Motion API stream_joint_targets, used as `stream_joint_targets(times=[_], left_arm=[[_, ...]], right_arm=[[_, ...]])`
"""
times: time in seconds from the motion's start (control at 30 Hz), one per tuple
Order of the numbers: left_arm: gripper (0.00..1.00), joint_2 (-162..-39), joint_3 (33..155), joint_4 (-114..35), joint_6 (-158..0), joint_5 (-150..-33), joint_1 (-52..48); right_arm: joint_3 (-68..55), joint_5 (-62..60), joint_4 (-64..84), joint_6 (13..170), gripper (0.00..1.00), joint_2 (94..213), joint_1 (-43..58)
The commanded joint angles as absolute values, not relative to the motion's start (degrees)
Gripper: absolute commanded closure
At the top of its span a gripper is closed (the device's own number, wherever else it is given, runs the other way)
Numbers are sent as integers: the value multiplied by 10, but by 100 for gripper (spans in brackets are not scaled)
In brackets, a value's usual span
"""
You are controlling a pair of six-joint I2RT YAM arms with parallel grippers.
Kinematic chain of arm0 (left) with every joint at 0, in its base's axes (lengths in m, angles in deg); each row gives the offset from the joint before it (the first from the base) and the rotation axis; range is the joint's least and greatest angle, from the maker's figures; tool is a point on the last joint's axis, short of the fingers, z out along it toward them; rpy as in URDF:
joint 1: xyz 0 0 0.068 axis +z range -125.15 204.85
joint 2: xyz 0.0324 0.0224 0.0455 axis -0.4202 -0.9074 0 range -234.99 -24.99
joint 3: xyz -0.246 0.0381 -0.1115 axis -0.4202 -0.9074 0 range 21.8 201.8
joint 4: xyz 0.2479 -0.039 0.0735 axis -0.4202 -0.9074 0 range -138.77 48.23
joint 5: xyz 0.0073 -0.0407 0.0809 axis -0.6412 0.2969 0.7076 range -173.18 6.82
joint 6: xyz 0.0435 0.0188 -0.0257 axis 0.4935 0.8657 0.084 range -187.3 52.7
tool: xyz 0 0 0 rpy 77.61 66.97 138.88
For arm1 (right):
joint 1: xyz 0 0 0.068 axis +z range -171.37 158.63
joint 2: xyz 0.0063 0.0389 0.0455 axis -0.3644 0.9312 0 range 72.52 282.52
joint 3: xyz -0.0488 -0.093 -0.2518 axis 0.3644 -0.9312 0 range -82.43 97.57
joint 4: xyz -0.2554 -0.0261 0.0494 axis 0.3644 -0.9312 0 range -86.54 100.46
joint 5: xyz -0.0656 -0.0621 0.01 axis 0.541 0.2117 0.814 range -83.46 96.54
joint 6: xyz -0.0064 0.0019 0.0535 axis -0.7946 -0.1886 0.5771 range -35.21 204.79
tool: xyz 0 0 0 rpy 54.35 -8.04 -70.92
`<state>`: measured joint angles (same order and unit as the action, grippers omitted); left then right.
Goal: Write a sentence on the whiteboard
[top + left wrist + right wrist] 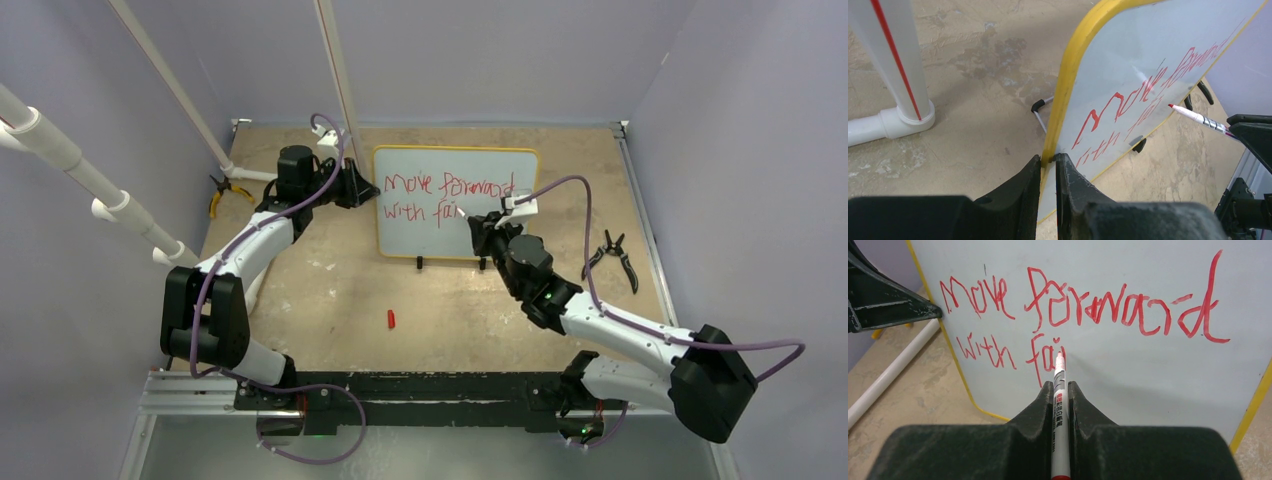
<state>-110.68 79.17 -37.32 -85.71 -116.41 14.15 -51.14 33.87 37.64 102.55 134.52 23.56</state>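
Left gripper (pixel 1048 160) is clamping the yellow rounded rim of the glossy whiteboard (pixel 420 240), which is standing mid far edge of the scuffed tan tabletop (pixel 330 290). Right gripper (pixel 1060 387) is pinching a slim marker (pixel 1060 405), its tip sitting at the thin red sentence (pixel 440 187), "Move forward with fai".

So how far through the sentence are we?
Done: "Move forward" and "with" on the whiteboard. In hand: the sentence stops at "fai", with the marker tip at the i, held in the right gripper; the left gripper clamps the board's edge. Left: the word's ending, probably "th".
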Motion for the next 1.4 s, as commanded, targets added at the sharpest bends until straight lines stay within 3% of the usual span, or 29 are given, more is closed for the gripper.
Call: stream_joint_targets(times=[0.0,0.83,1.37], left_arm=[[86,-1097,791,-372,-859,-1184,131],[86,-1100,802,-383,-851,-1180,132],[86,-1094,796,-379,-856,-1183,132]], right_arm=[[-509,350,393,1034,100,1354,230],[-516,409,343,1052,100,1343,216],[-513,334,371,1027,100,1311,214]])
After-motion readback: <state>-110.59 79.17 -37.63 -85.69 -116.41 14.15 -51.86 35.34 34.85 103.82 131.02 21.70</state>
